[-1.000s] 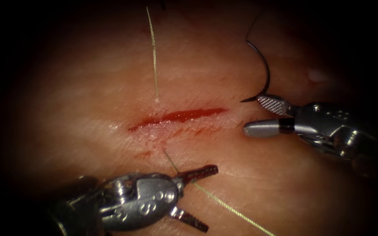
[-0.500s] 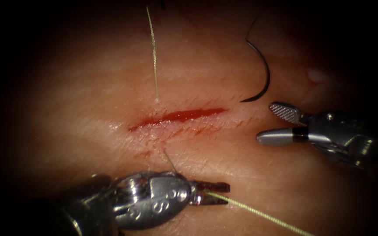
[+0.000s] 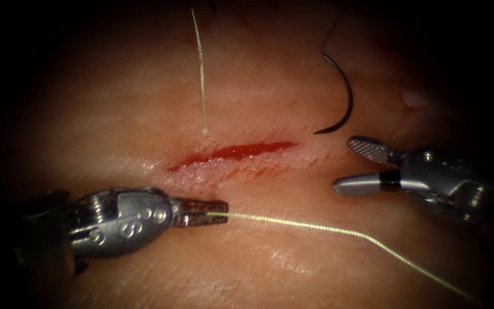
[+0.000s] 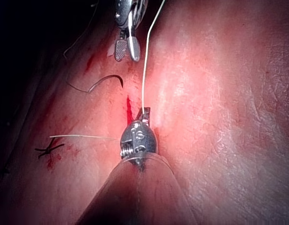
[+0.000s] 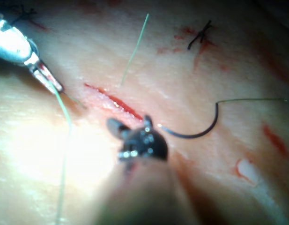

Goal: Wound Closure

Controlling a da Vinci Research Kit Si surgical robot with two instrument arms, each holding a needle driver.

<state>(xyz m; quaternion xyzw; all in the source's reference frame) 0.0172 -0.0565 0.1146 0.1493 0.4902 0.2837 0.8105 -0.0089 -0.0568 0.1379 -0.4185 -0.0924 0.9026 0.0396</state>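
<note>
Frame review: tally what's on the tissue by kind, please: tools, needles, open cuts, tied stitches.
Tools: 2, left tool shut on the thread, right tool open, holding nothing
Needles: 1, needle lying free on the tissue
Open cuts: 1, cut
Tied stitches: 2, stitches
Total: 6

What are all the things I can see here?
tissue: one, pinkish, under everything.
cut: one, red with fluid, mid-tissue.
needle: one, dark, curved, lying free on the tissue right of the cut, held by neither tool.
thread: one, pale green, running from the left tool's jaws below the cut.
dark knots: two, black, on the tissue.
left tool: one, silver, jaws shut on the thread.
right tool: one, silver, jaws open, holding nothing.
</note>
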